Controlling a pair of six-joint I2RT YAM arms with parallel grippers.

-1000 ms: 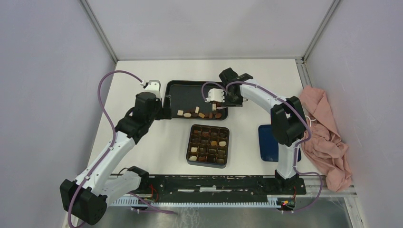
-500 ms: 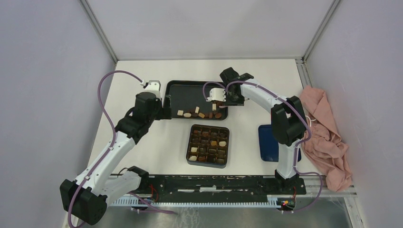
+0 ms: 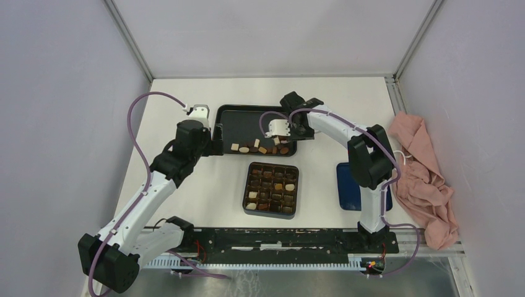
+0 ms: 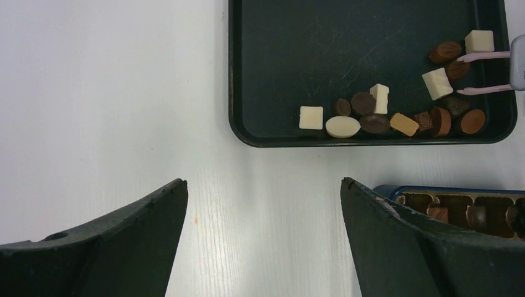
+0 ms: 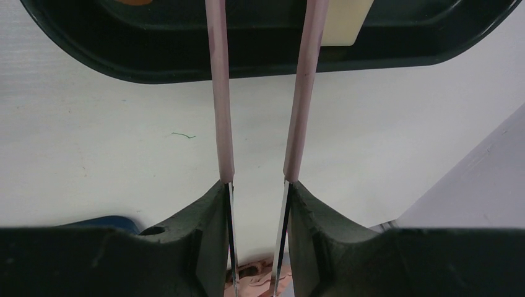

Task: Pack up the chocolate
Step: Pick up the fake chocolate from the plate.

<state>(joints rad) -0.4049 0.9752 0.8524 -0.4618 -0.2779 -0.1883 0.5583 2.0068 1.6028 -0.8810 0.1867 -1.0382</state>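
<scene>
The box (image 3: 270,189) sits just on the near side of the tray (image 3: 238,120), with a strip of bare table (image 3: 210,198) between them. Some of its cells hold pieces. A blue lid (image 3: 347,185) lies to the tray's near right, partly under the right arm. A pink cloth (image 3: 424,179) lies bunched well to the right of the tray, at the table's right edge.

The left gripper (image 4: 263,182) hovers off the tray's near-left corner over bare table, fingers spread wide and holding nothing. The right gripper (image 5: 257,185) hangs off the tray's right side, clamped on the tweezers (image 5: 220,93). The two arms of the tweezers stand apart and reach in over the right rim. Their tips lie among the pieces at the tray's near-right corner, just beside a cream square (image 4: 437,83). Whether they touch it cannot be told.

The loose chocolate (image 4: 376,124) lies in a row along the tray's near rim, from about a quarter of the way in from the left side to the near-right corner, where it crowds against the rim. The tray's left and far parts are bare. Left of the tray and beyond it, open table runs to the walls.
</scene>
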